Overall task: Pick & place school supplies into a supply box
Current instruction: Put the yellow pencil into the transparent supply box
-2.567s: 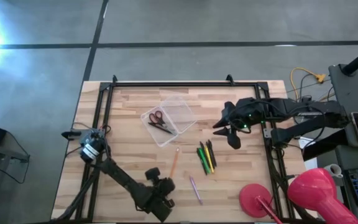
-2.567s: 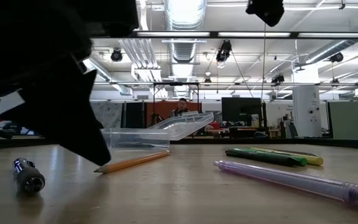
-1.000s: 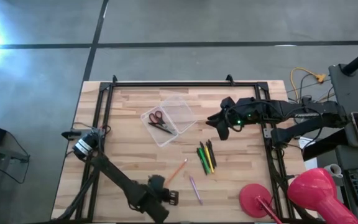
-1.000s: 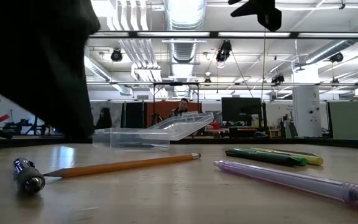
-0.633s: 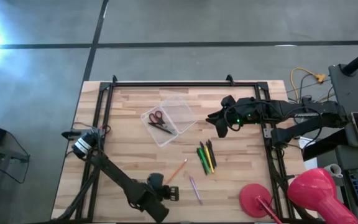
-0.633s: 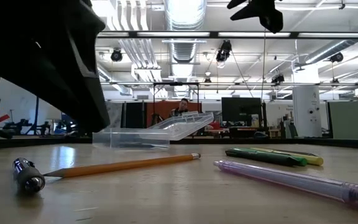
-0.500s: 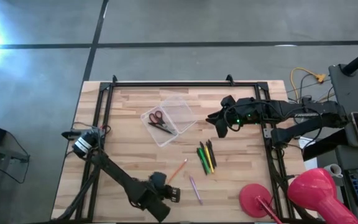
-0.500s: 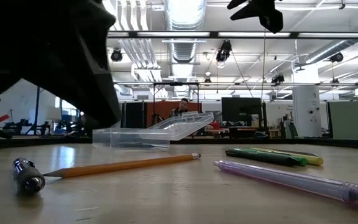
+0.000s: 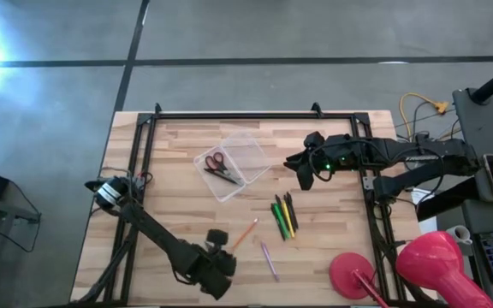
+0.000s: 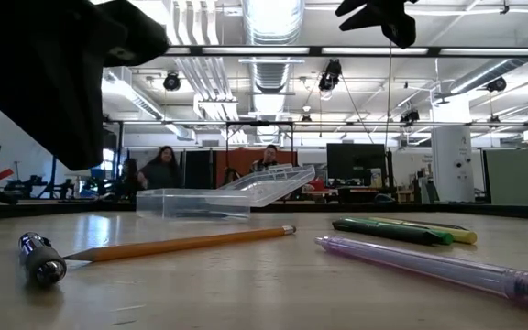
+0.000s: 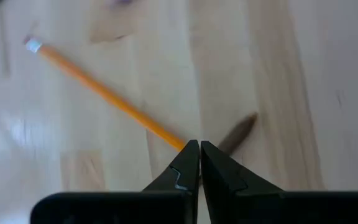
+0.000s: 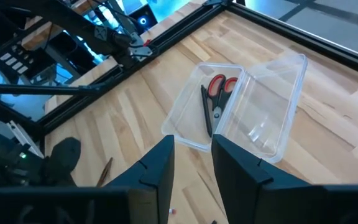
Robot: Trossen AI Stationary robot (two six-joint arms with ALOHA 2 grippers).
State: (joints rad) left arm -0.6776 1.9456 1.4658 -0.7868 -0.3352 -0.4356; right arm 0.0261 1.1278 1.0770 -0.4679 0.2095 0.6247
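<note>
Item: orange pencil [image 9: 244, 233], loose on the wooden surface [image 9: 178, 201], near the front edge, well apart from the clear box [image 9: 234, 162].
Long axis: diagonal in the high view, one end up and right toward the green, yellow and black pens [image 9: 283, 216], the other down and left toward the left gripper [image 9: 221, 257].
Relation to left gripper: just beside it, lying ahead and to the right; nearer end close by the closed fingertips in the left wrist view (pencil [image 11: 104, 93] running away from the gripper [image 11: 199, 158] at a slant, not square across the fingers). No grasp on anything; fingers pressed together.
Nearer arm: left, by a wide margin.
Right gripper [image 9: 305, 171]: raised above the surface beside the box, fingers parted, holding nothing.
Box contents: red-handled scissors [image 9: 215, 162] and one dark pen [image 12: 206, 112].
Also loose: purple pen [image 9: 269, 260], just right of the pencil.
Judgement: likely needs the fingers opened and turned crosswise to the pencil before closing on it.
</note>
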